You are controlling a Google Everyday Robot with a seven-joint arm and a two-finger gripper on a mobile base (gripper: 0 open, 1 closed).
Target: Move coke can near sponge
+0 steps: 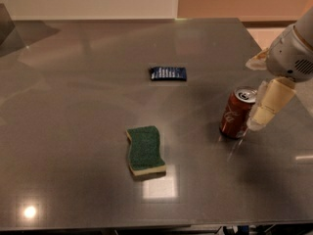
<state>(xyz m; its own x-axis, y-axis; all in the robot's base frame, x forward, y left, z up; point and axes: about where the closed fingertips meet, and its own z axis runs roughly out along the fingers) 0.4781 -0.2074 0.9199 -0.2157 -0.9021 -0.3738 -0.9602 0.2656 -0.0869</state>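
The coke can (237, 112) stands upright on the grey table (73, 106) at the right: red, white script, silver top. The sponge (145, 150), dark green on top with a pale yellow base, lies flat near the middle front, well to the left of the can. My gripper (260, 116) comes in from the right edge and hangs right beside the can's right side, its pale tip close to or touching the can. The white wrist housing (292, 55) is above it.
A flat dark blue packet (168, 73) lies on the table behind the sponge and to the left of the can. The table's right edge runs just past the gripper. A pale wall lies beyond the far edge.
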